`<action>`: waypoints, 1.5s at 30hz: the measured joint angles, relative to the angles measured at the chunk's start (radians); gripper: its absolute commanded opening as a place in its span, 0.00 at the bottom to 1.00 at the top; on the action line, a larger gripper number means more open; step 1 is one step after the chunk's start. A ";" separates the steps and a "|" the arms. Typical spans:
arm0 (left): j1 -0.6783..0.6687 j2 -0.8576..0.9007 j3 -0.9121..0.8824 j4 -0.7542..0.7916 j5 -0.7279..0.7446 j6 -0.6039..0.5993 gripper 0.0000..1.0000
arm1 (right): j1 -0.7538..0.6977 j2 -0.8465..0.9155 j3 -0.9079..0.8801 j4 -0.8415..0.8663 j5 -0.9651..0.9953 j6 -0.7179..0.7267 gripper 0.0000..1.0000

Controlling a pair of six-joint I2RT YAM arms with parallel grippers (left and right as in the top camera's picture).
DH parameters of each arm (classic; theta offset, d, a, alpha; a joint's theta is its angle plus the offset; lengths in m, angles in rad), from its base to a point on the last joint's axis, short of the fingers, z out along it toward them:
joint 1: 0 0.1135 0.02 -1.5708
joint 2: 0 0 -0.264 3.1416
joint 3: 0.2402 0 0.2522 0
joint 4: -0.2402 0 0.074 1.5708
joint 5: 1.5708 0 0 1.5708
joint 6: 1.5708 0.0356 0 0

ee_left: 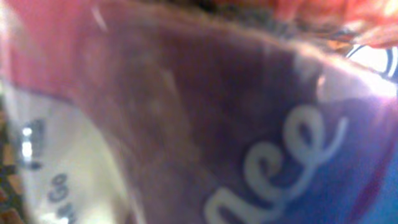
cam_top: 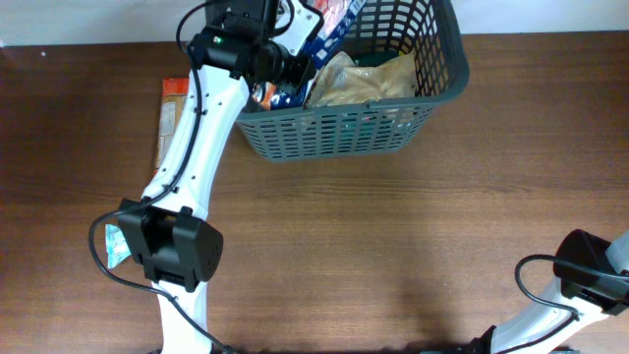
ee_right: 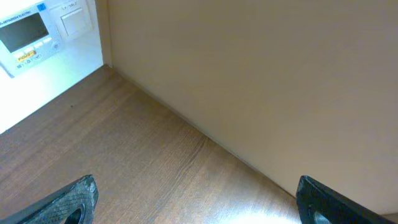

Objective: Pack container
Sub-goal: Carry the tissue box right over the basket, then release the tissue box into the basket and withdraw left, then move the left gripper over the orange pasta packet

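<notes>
Grey slotted container (cam_top: 344,133) sits upright, long axis running roughly left-right.

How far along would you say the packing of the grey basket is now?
Partly done: the container already holds a tan packet. In hand: the left gripper is at its rim with a blue packet; whether it grips it is unclear. Left: an orange packet and a small teal packet lie on the table. The right gripper is open and empty.
</notes>
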 measured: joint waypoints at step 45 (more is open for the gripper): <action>0.332 -0.061 0.587 -0.267 -0.369 -0.157 0.81 | 0.000 0.000 0.000 0.000 0.000 -0.001 0.99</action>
